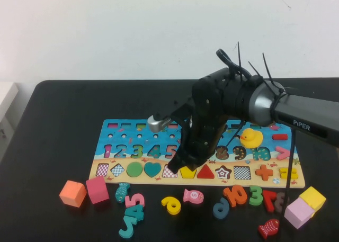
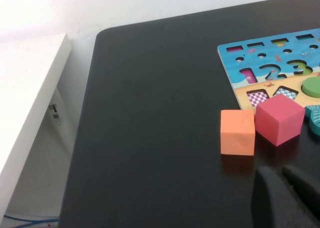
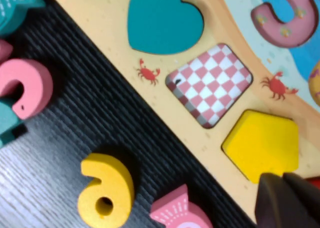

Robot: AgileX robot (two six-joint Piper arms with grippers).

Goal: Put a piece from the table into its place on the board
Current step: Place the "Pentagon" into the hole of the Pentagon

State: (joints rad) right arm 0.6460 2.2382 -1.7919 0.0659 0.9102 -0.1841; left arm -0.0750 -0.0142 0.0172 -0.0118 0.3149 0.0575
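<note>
The puzzle board (image 1: 106,130) lies in the middle of the black table. My right gripper (image 1: 186,164) hangs low over the board's front row, its fingers (image 3: 280,200) shut together and empty, right at the edge of the yellow pentagon (image 3: 262,143). The pentagon sits in its slot, next to an empty checkered slot (image 3: 212,86) and a teal heart (image 3: 162,21). Loose on the table in front lie a yellow 6 (image 1: 171,204) and a pink fish (image 1: 194,196). My left gripper (image 2: 287,195) is shut and empty, high over the table near the orange cube (image 2: 238,132).
An orange cube (image 1: 72,193) and magenta cube (image 1: 97,189) sit front left. Teal and pink numbers (image 1: 131,213), an orange 10 (image 1: 235,195), green 3 (image 1: 256,195), red fish (image 1: 269,229), and pink and yellow cubes (image 1: 304,206) lie along the front. A rubber duck (image 1: 250,138) stands on the board.
</note>
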